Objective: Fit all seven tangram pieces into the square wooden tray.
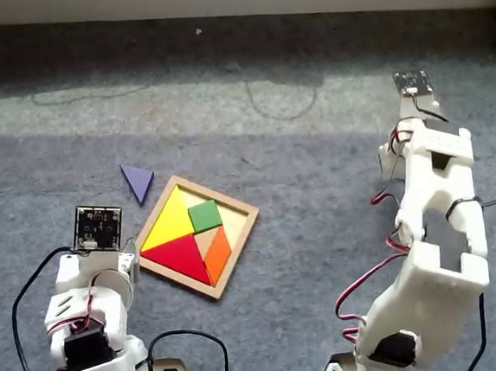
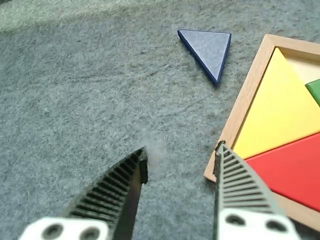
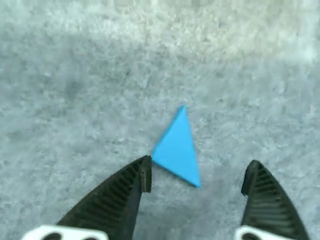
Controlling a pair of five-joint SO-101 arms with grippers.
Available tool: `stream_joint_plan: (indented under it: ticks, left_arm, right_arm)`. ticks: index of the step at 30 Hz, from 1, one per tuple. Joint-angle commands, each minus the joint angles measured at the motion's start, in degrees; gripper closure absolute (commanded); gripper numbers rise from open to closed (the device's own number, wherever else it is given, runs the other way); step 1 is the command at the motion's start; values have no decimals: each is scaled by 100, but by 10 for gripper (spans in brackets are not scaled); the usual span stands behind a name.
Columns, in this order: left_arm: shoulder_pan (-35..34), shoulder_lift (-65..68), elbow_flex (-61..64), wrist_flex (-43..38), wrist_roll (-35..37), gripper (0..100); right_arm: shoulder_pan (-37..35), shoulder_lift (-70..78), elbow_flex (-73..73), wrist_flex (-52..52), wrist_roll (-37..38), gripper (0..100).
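Lying btwn wide-open right claw (image 3: 198,162) tips: blue triangle (image 3: 177,150); left claw (image 2: 182,148) wide, by tray (image 2: 238,107) corner

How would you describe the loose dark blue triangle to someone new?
Find the square wooden tray on the grey carpet. Just beyond its far-left edge, not touching, lies the dark blue triangle. Unlike the fitted pieces, it sits outside the tray.

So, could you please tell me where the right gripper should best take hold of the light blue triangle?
Probably from above, since the light blue triangle lies flat on the carpet. The open right gripper straddles it: pinch its thin sides, one finger on the long edge, the other at the opposite corner.
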Motion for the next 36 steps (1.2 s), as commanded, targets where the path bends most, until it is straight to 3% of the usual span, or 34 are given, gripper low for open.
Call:
stream_joint_plan:
  ticks: [1, 14, 21, 25, 36]
  left_arm:
    - [-31, -75, -92, 9, 44, 770]
    - [-31, -75, -92, 9, 44, 770]
    - [-31, -75, -92, 9, 44, 770]
    - [-31, -75, -92, 9, 44, 770]
    - [-31, -75, -92, 9, 35, 770]
  right_arm:
    - [48, 198, -382, -171, 167, 710]
    - [13, 1086, -945, -136, 158, 716]
    - [13, 1112, -954, 189, 176, 885]
    - [13, 1095, -1059, 338, 176, 893]
    - [-22, 1095, -2862, 2563, 193, 893]
